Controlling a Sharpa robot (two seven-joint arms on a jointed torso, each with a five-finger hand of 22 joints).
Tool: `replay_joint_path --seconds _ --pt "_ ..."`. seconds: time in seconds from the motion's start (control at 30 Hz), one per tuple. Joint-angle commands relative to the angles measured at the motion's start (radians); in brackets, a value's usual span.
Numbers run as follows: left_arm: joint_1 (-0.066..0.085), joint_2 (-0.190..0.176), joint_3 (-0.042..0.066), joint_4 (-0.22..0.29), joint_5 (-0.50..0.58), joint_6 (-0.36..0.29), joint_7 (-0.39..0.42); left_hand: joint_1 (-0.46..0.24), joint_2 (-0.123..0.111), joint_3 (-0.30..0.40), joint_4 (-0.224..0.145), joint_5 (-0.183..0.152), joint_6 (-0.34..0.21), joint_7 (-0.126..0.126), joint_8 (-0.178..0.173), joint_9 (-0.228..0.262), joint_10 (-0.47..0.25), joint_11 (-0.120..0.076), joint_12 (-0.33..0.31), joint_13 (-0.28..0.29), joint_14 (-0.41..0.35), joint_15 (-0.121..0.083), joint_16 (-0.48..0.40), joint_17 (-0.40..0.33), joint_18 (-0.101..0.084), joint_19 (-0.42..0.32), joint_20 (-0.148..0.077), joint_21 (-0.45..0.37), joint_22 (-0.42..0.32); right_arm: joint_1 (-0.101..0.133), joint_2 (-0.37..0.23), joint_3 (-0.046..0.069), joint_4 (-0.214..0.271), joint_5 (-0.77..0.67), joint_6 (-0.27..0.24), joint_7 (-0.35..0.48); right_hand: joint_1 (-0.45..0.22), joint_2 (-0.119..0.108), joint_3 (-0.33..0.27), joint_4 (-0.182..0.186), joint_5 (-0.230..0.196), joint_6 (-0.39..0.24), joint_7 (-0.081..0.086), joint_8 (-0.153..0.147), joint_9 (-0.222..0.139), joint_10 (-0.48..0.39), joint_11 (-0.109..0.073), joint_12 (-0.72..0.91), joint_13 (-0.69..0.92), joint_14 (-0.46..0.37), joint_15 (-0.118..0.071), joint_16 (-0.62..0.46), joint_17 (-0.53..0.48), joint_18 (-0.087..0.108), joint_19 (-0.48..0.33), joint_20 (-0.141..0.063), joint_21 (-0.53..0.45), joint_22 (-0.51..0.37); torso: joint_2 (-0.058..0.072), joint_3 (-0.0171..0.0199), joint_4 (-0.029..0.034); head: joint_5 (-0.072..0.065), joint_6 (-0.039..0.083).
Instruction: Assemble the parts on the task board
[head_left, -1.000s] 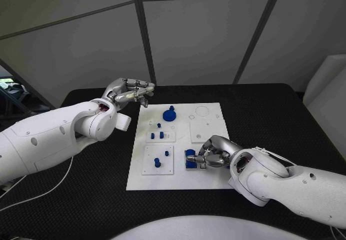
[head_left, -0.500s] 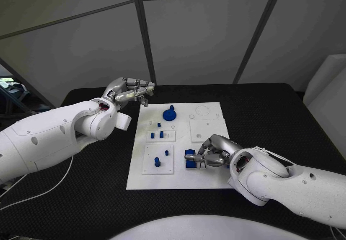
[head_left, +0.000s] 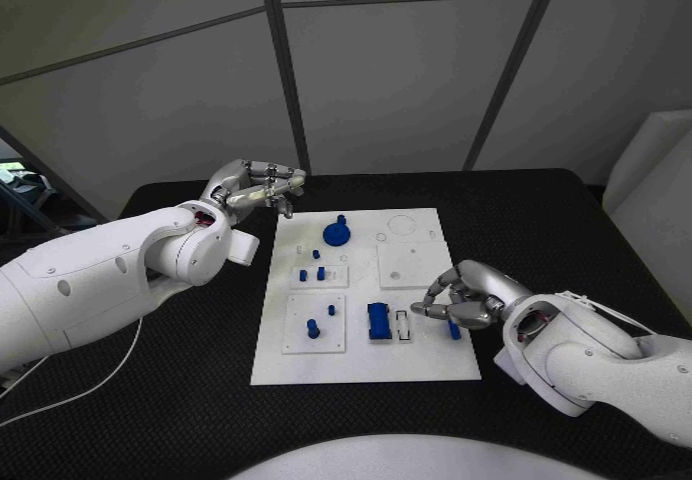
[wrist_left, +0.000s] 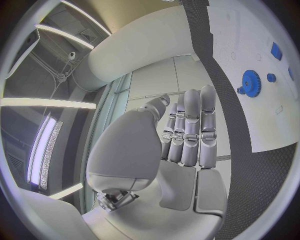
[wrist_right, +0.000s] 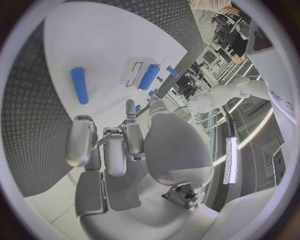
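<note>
Right hand (head_left: 464, 297), fingers curled, held nothing, at the white plastic task board (head_left: 418, 365) edge. Small blue plastic cylinder (head_left: 453, 330) lay just beside it: prob. light, stiff, slippery; pinch mid-length. Left hand (head_left: 260, 186) part open, empty, beyond board's far corner.

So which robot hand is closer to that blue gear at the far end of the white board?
The left robot hand, hovering just beyond the gear; the right robot hand sits at the board's near right edge.

task board (head_left: 411, 360): white
parts beside right hand (head_left: 464, 298): blue block (head_left: 379, 322), blue cylinder (head_left: 453, 329)
gear (head_left: 336, 232) near left hand (head_left: 260, 186): blue
hands: silver
table (head_left: 562, 230): black, dimpled texture
</note>
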Motion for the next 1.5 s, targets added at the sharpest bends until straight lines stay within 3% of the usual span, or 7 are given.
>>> replay_joint_path --seconds 0.03,0.2,0.37,0.67,0.93,1.07,1.5 --pt "0.0 -0.002 0.0 0.001 0.002 0.002 0.01 0.006 0.007 -0.007 0.0 0.002 -0.004 -0.001 0.004 0.0 -0.005 -0.001 0.003 0.002 0.005 -0.001 -0.006 -0.001 -0.012 0.007 0.001 -0.005 -0.001 0.007 -0.037 0.0 0.015 0.039 0.013 0.049 0.023 -0.003 -0.007 -0.003 0.023 0.001 0.003 -0.008 -0.003 -0.005 0.003 -0.005 0.038 0.088 0.008 -0.005 0.198 0.0 -0.007 0.002 -0.006 -0.001 0.0 0.0002 -0.0026 -0.01 0.002" --pt "-0.002 -0.001 0.0 0.0 0.002 0.002 0.011 0.007 0.007 -0.006 -0.001 0.002 -0.004 -0.001 0.005 0.0 -0.005 -0.001 0.004 0.002 0.005 -0.001 -0.006 -0.001 -0.012 0.007 0.001 -0.005 -0.001 0.013 -0.088 0.0 0.027 -0.02 0.063 0.022 0.045 -0.003 -0.01 -0.008 0.035 0.007 0.003 -0.016 -0.006 -0.005 0.003 -0.006 0.038 0.088 0.008 -0.006 0.198 0.0 -0.005 0.003 -0.006 0.001 -0.001 0.0016 -0.0063 -0.028 0.0" --pt "-0.003 0.001 0.0 0.001 0.002 0.003 0.012 0.007 0.007 -0.006 -0.001 0.002 -0.004 -0.001 0.005 0.0 -0.005 -0.001 0.004 0.002 0.005 -0.001 -0.006 -0.001 -0.012 0.007 0.001 -0.005 -0.001 0.014 -0.105 -0.001 0.022 -0.11 0.108 -0.03 0.052 -0.003 -0.012 -0.009 0.037 0.011 0.003 -0.017 -0.006 -0.004 0.002 -0.006 0.039 0.088 0.008 -0.005 0.199 -0.001 -0.003 0.003 -0.004 0.004 0.0 0.0003 -0.0018 -0.045 0.003" --pt "-0.005 0.0 0.0 0.004 0.002 0.002 0.012 0.007 0.008 -0.006 -0.001 0.002 -0.004 -0.001 0.005 0.0 -0.006 -0.001 0.005 0.002 0.005 -0.001 -0.006 -0.001 -0.012 0.007 0.001 -0.005 -0.001 0.012 -0.079 -0.002 -0.011 -0.181 0.197 -0.08 0.066 -0.013 -0.023 -0.007 0.066 0.019 0.002 -0.025 -0.009 -0.005 0.002 -0.011 0.036 0.087 0.007 -0.008 0.194 0.0 -0.005 0.003 -0.007 0.001 0.001 -0.0011 -0.0015 -0.051 0.005" --pt "-0.005 -0.002 0.0 0.006 0.002 0.001 0.013 0.008 0.008 -0.006 -0.001 0.002 -0.004 -0.001 0.005 0.0 -0.006 -0.001 0.005 0.002 0.005 -0.001 -0.006 -0.001 -0.012 0.007 0.001 -0.005 -0.001 0.007 -0.046 -0.003 -0.038 -0.218 0.23 -0.101 0.064 -0.012 -0.024 -0.005 0.066 0.02 0.003 -0.026 -0.009 -0.006 0.002 -0.013 0.035 0.087 0.007 -0.009 0.192 0.0 -0.006 0.003 -0.008 0.0 0.001 -0.0011 0.0004 -0.049 0.002" --pt "-0.005 -0.003 0.0 0.006 0.002 0.001 0.013 0.008 0.008 -0.006 -0.001 0.002 -0.004 -0.001 0.005 0.0 -0.006 -0.001 0.005 0.002 0.005 -0.001 -0.006 -0.001 -0.012 0.007 0.001 -0.005 -0.001 0.005 -0.035 -0.004 -0.047 -0.228 0.237 -0.107 0.065 -0.012 -0.024 -0.004 0.066 0.02 0.002 -0.026 -0.009 -0.006 0.002 -0.014 0.035 0.086 0.007 -0.009 0.192 0.0 -0.007 0.003 -0.008 -0.001 0.001 -0.0005 -0.0017 -0.046 -0.001" --pt "-0.006 -0.006 0.0 0.007 0.002 0.002 0.012 0.008 0.008 -0.006 -0.001 0.002 -0.004 -0.001 0.005 0.0 -0.006 -0.001 0.005 0.002 0.005 -0.001 -0.006 -0.001 -0.012 0.007 0.001 -0.005 -0.001 -0.003 -0.017 -0.005 -0.055 -0.3 0.298 -0.144 0.09 -0.008 -0.026 -0.007 0.066 0.038 -0.004 -0.026 -0.009 -0.006 -0.003 -0.015 0.035 0.087 0.004 -0.008 0.194 -0.001 -0.003 0.001 -0.006 0.004 0.0 -0.0006 -0.0011 -0.046 -0.007"
